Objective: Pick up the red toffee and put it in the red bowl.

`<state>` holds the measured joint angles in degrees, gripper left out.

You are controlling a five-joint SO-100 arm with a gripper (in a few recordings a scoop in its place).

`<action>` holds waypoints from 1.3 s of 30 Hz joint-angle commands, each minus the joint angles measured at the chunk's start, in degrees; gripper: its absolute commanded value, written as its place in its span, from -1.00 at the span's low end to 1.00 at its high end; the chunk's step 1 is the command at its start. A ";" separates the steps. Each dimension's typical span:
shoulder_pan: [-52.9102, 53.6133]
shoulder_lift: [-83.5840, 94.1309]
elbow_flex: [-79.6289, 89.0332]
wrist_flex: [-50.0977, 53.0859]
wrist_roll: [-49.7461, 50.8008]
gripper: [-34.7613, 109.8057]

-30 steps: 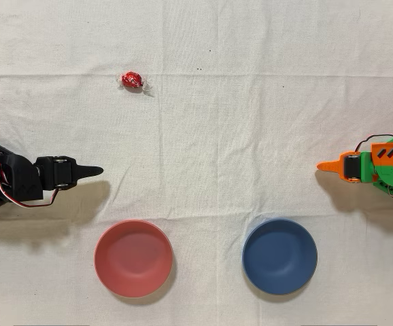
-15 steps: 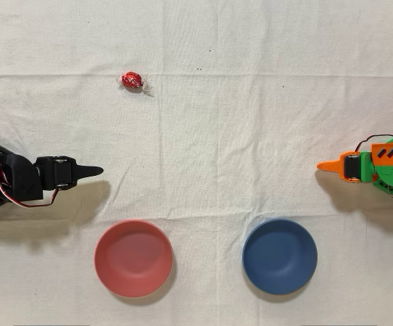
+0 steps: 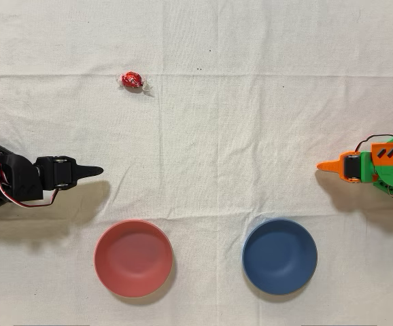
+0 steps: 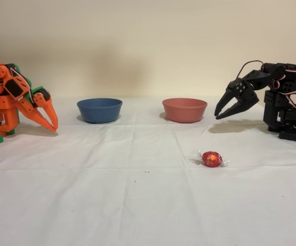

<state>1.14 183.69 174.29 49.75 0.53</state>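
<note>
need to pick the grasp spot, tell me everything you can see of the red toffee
The small round red toffee in shiny foil has clear twisted wrapper ends sticking out on two sides. The foil looks crinkled and glossy, catching highlights. It lies alone on the white cloth, touching nothing else. In the overhead view it sits above and slightly left of the matte salmon-red bowl, well apart from it. In the fixed view it lies nearer the camera than the bowl. The black arm's tool hovers over the cloth, a short way from the toffee.

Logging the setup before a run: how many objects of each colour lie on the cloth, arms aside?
Red: 2, the round matte salmon-red bowl and the small foil-wrapped red toffee
Blue: 1, the round dark blue bowl
Total: 3
</note>
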 commanded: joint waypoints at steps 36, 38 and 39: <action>-6.42 -29.97 -44.30 1.05 -13.01 -0.51; -7.82 -34.01 -48.87 2.72 -10.81 -0.49; -8.61 -36.21 -51.06 3.34 -9.67 -0.47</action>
<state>-4.75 153.11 133.77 51.15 -11.60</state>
